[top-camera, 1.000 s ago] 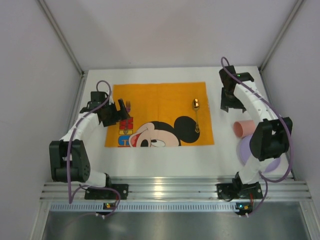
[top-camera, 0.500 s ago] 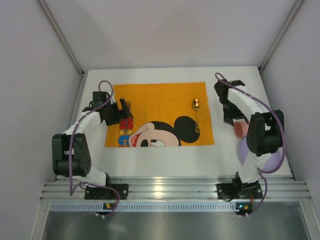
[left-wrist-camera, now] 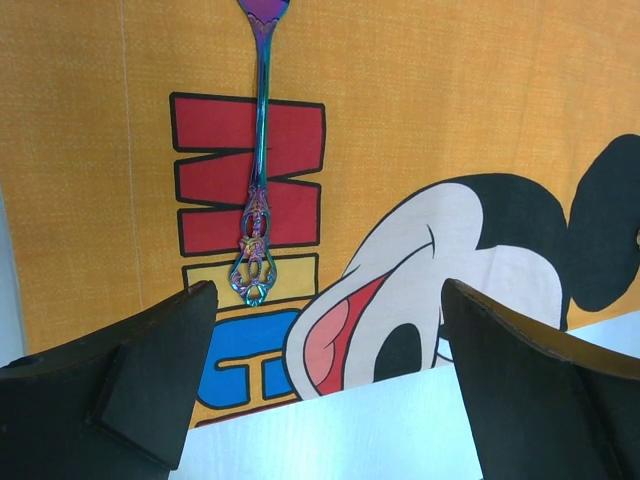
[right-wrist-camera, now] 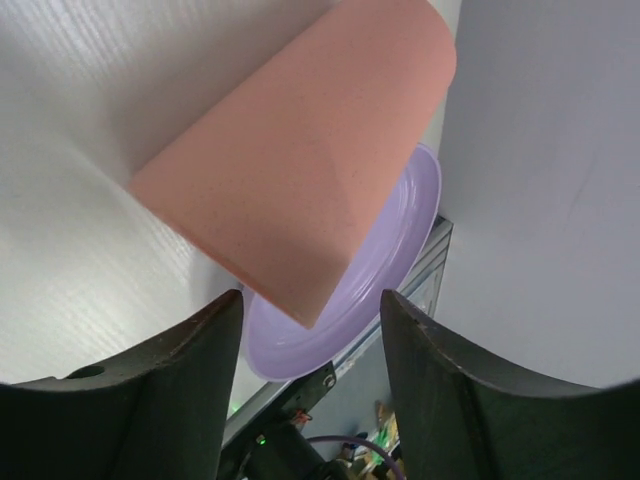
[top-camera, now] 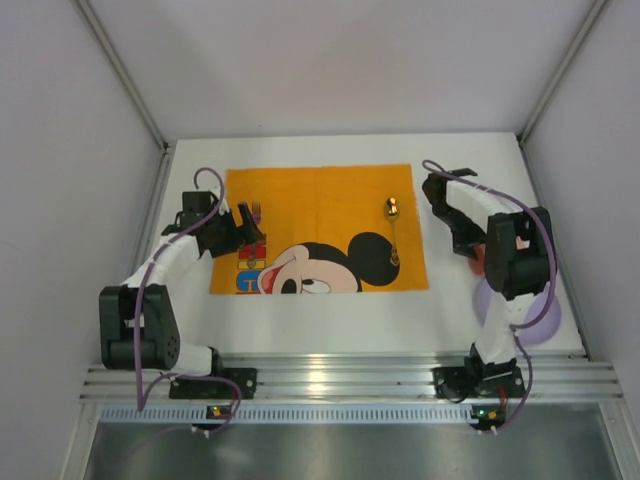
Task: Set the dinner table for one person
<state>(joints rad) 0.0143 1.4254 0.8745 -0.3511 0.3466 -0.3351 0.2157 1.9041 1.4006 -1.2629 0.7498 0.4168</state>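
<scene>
Starting on the left, our left gripper [left-wrist-camera: 328,300] hangs wide open with nothing in it, just above the left side of the orange Mickey Mouse fabric placemat [top-camera: 320,195]. The iridescent metal fork with the fancy handle [left-wrist-camera: 258,170] lies flat on the mat's left side, tines pointing away from us. Over on the mat's right side there's a shiny gold spoon [top-camera: 393,228], also flat. All of this sits on the dinner table [top-camera: 330,325], the big plain white top. On the far right, our right gripper [right-wrist-camera: 310,300] has its jaws parted and empty, pointing straight at a salmon-pink cup [right-wrist-camera: 300,160] tipped on its side by the round lavender plastic plate [right-wrist-camera: 390,250]. We can't tell if the cup actually touches the rim. Looks to us like the cup grab is the step in hand, so we'd straddle the cup wall across its width, close gently so it doesn't roll or squash, and lift clear of the plate before turning it upright.
</scene>
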